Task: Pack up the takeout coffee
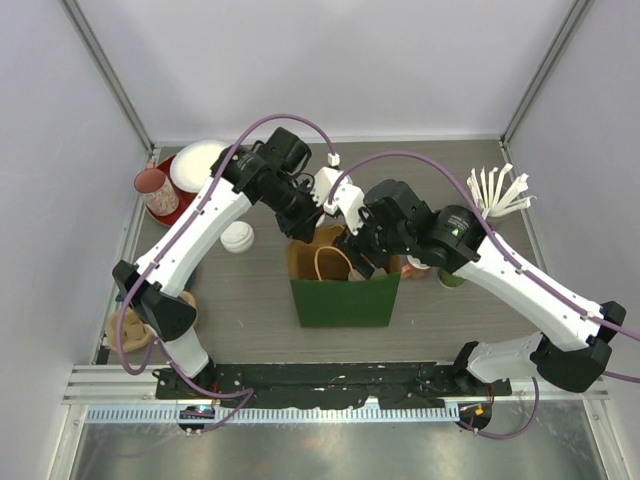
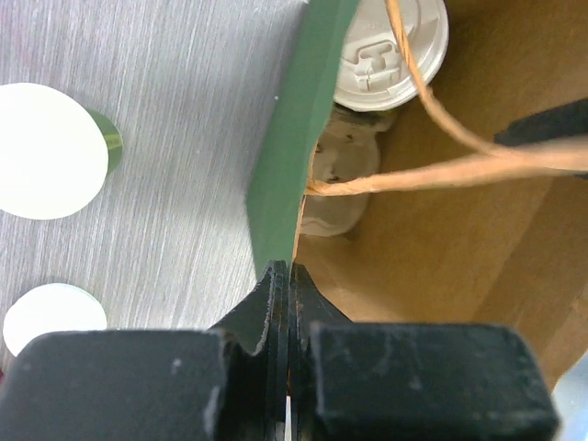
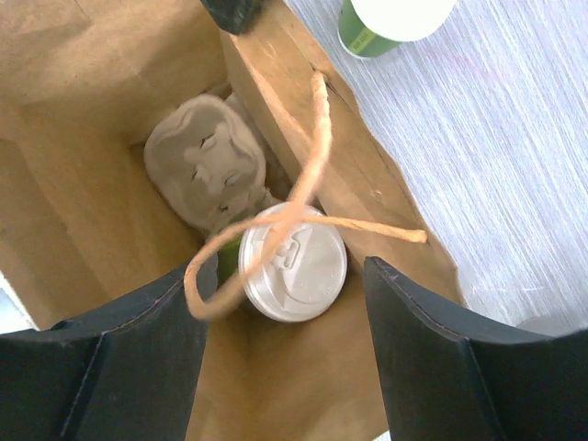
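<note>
Green paper bag point(image 1: 345, 300) sits mid-frame up top. Left gripper point(image 2: 280, 276) is pinched tight on its rim, and right gripper point(image 3: 280, 280) hangs wide open over the lidded coffee cup point(image 3: 292, 262) inside, next to a pulp carrier point(image 3: 197, 161). Lid embossing's too blurry to read. Other lidded cup point(image 1: 237, 237) stands outside, left of the bag.

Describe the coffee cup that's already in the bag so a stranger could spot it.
In the middle of the table stands a green paper bag; look down into its brown inside. There, beside a grey pulp carrier, stands the white-lidded cup. It is the only one in the bag; a second lidded cup stands outside it.
</note>
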Motion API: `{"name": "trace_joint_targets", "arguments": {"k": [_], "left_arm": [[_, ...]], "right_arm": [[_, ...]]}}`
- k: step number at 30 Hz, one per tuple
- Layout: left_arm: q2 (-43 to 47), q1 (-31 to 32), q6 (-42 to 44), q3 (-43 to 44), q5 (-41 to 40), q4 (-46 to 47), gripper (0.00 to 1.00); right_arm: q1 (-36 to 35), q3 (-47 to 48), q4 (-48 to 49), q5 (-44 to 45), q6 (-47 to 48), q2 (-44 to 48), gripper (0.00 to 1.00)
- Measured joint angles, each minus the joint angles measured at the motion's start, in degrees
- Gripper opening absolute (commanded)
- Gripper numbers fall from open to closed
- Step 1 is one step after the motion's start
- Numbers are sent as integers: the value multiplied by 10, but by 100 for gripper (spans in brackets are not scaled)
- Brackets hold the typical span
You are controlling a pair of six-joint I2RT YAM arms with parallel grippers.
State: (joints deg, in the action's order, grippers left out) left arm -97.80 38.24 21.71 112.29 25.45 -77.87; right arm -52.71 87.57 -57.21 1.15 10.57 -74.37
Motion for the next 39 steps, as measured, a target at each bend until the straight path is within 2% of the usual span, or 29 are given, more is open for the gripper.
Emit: {"name": "trace_joint_targets", "arguments": {"k": [10,27,30,31,39], "left_arm": [[0,0,10,0,-1,0,0],[0,0,17,-8,2,0,2],[0,0,18,-8,2,0,8],[0,0,19,-8,2,0,14],[-5,0,25,5,-3,0,36]], "right_arm": [[-12,-22,-2,42,-2,0,68],[-16,22,8,19,-28,5,69],[-16,23,19,17,-39,9,69],[-16,25,22,17,-43,10,69],[-16,44,47,22,-57,10,70]]}}
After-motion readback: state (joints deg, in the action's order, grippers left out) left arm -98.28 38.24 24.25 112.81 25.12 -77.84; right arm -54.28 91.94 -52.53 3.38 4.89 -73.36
